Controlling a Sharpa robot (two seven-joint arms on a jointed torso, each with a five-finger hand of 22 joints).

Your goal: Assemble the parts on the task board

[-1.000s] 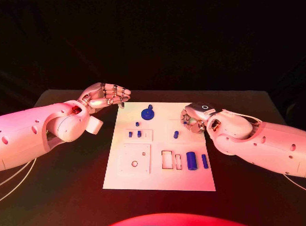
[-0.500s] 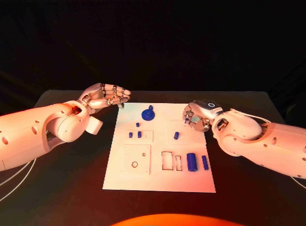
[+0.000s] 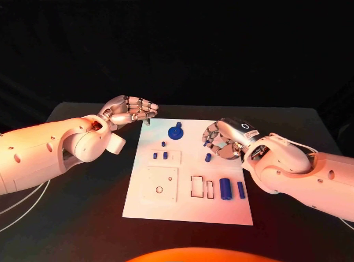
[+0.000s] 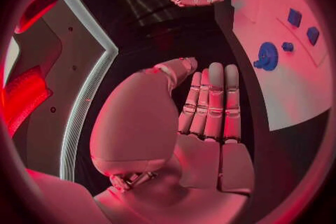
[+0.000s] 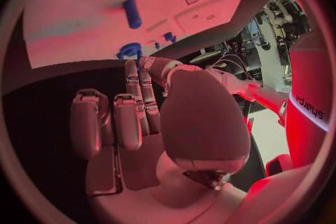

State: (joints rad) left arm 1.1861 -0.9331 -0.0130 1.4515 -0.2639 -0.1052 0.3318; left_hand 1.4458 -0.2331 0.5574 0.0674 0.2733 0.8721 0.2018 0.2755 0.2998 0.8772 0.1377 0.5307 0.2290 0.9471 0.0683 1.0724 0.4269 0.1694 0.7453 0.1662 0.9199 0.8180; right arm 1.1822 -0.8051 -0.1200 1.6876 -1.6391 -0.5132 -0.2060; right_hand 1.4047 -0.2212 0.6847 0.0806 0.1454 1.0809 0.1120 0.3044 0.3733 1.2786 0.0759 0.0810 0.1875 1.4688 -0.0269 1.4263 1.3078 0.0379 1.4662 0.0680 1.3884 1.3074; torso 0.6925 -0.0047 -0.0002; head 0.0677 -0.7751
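Black worktop (image 3: 82,202) around your task board (image 3: 189,207): your right robot hand (image 3: 221,140) is creeping inward over it, fingers curled, grasping a small blue peg. Your left robot hand (image 3: 132,111) is staying part open and empty off the board's corner; one part is already picked.

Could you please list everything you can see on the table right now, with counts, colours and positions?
Table: one, black, under everything.
Task board: one, white, mid-table.
Gear: one, blue, board's far end.
Small pegs: about three, blue, left of centre.
Short cylinder: one, blue, beside the right hand.
Large cylinder: one, blue, near right.
Slim bar: one, blue, beside the large cylinder.
Left hand: curled, off the board's far left corner.
Right hand: over the board's right edge.
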